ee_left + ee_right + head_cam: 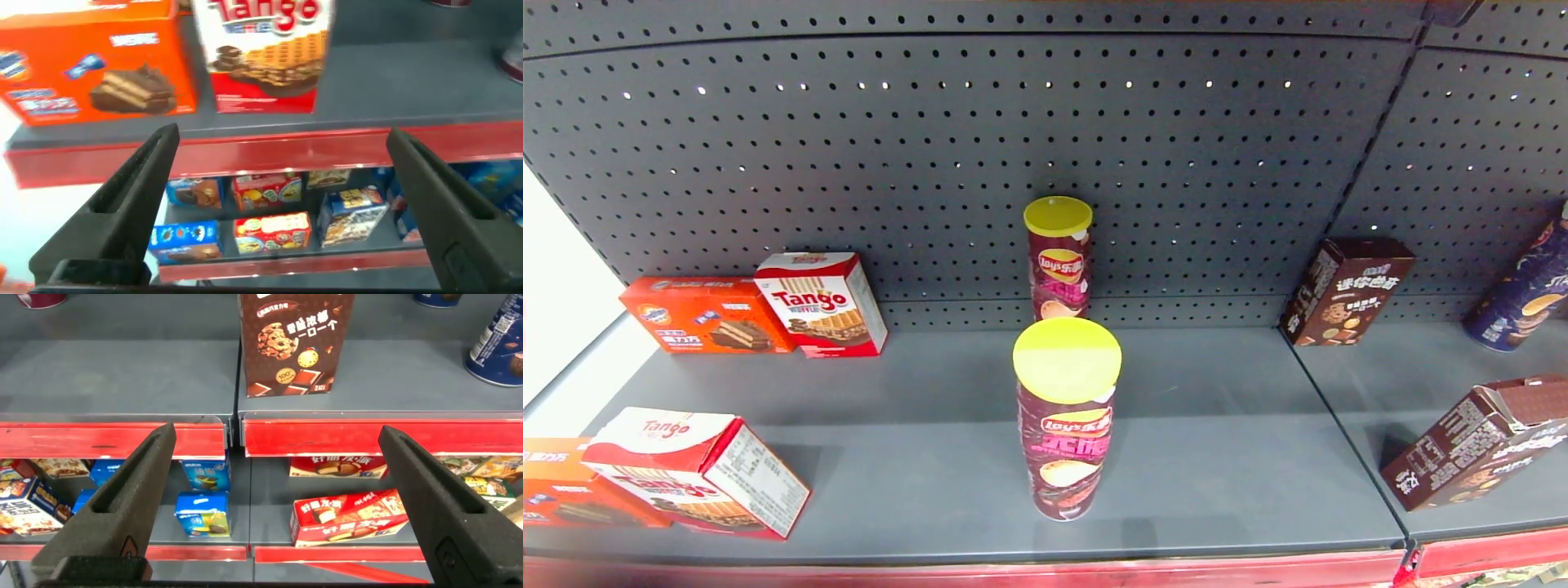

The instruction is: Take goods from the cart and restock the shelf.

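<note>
Two dark red chip cans with yellow lids stand upright on the grey shelf (1217,457): one near the front (1066,420), one at the back wall (1058,257). Red-and-white wafer boxes (823,304) (698,472) and orange cake boxes (707,314) sit on the shelf's left part. My left gripper (282,220) is open and empty, in front of the red shelf edge (327,151), facing the front orange box (90,69) and wafer box (265,53). My right gripper (278,510) is open and empty before the shelf edge, below a brown cookie box (296,343).
Brown cookie boxes (1343,290) (1478,441) and a dark blue can (1523,294) occupy the right shelf section. A lower shelf holds blue and red snack boxes (274,229) (347,518). Free shelf room lies around the front can.
</note>
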Controlling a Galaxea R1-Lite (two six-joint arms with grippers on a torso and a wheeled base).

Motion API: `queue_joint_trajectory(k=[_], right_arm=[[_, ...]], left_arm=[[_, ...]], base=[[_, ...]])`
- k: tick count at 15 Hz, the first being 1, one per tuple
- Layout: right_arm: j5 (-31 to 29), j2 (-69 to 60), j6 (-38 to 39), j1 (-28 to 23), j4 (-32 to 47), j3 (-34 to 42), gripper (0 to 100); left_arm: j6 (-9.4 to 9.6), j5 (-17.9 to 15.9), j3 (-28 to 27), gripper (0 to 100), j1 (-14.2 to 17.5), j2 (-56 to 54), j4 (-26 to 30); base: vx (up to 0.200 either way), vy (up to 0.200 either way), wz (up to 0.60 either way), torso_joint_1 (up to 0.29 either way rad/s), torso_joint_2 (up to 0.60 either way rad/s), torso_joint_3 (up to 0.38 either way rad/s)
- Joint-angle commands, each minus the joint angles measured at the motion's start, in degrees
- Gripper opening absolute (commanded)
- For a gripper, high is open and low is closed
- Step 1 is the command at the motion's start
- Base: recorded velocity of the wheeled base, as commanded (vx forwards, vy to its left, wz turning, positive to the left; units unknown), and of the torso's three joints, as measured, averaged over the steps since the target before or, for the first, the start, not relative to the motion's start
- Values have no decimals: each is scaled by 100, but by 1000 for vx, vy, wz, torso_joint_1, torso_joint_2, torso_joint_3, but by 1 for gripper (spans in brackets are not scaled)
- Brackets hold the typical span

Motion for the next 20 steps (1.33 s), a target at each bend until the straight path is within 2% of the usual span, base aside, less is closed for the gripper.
queue_joint_trajectory(k=[1, 5, 7, 10, 15, 16, 20], right_arm=[[4, 8, -4, 11, -2, 0, 100], [-14, 8, -4, 3, -2, 0, 100], [-14, 8, -4, 3, -11, 0, 100], [-14, 8, -4, 3, -11, 0, 100], [-14, 8, -4, 3, -11, 0, 100], [-14, 8, 5, 3, -11, 0, 100], [-14, 8, -4, 3, -11, 0, 100]], left_arm=[[-16, 108, 5, 100, 0, -2, -5], [-51, 143, 13, 100, 9, -2, -5], [19, 143, 13, 100, 0, -2, -5], [-95, 125, 5, 100, 9, -2, -5], [-60, 152, 13, 100, 9, -2, -13], [-113, 161, 5, 100, 9, -2, -13], [-113, 161, 5, 100, 9, -2, -13]], base=[[0, 0, 0, 0, 0, 0], [0, 0, 0, 0, 0, 0], [0, 0, 0, 0, 0, 0], [0, 0, 0, 0, 0, 0], [0, 0, 0, 0, 0, 0], [-200, 0, 0, 7, 7, 2], [0, 0, 0, 0, 0, 0]])
